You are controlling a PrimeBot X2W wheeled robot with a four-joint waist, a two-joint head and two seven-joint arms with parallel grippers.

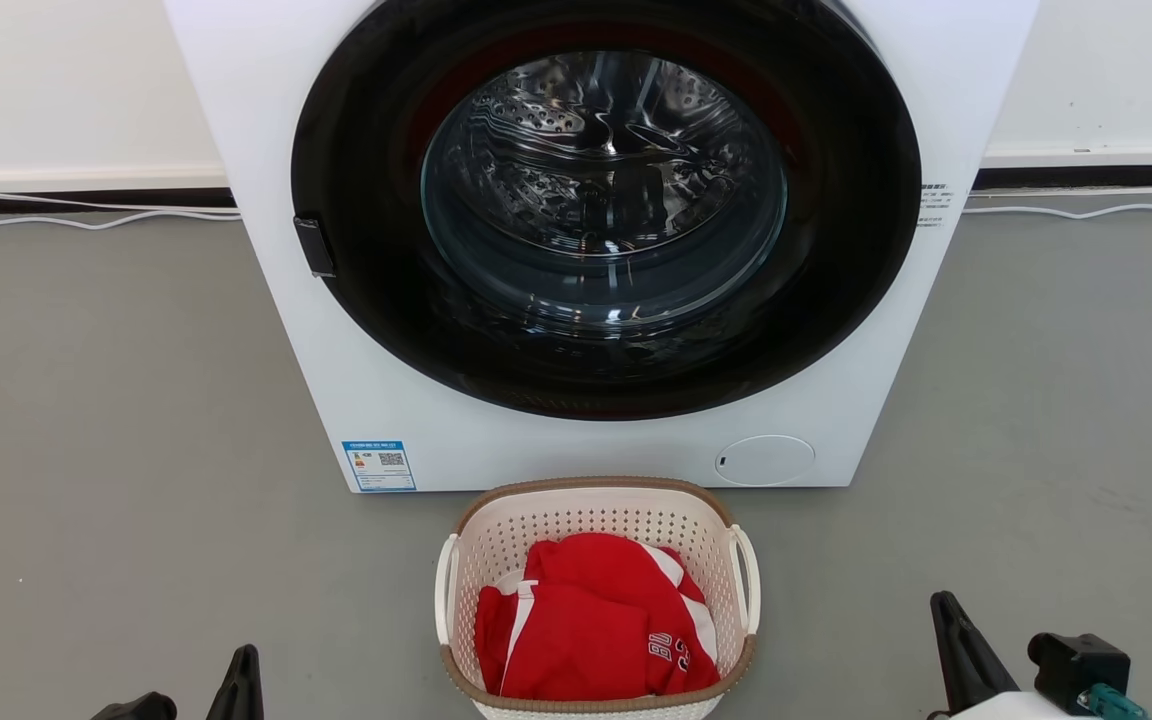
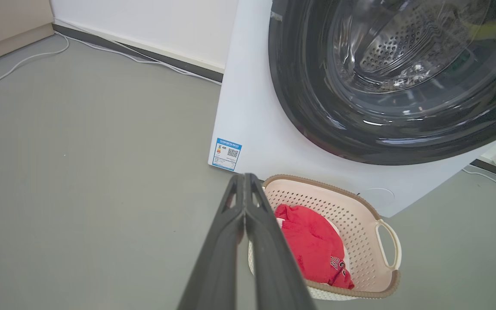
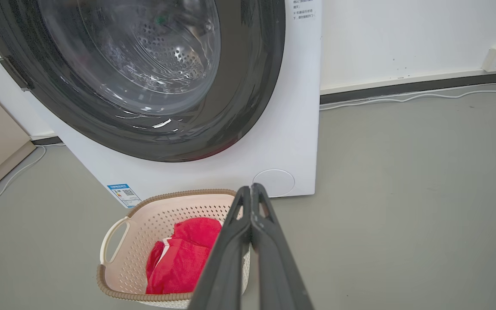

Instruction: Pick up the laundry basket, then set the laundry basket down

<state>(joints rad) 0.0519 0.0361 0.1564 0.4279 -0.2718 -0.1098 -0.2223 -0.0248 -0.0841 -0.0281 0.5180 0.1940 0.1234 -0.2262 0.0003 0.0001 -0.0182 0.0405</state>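
Fingers (long, dark, pressed together) flank the perforated, brown-rimmed laundry basket.

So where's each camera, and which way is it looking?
Head view: on the head, looking down at the white washing machine and cream perforated plastic laundry basket; left tool, right tool at bottom.
Left wrist view: on the left arm, facing the basket from its left; shut tool below.
Right wrist view: right arm, from the right; shut tool likewise.
All share machine, basket, red fabric garment.
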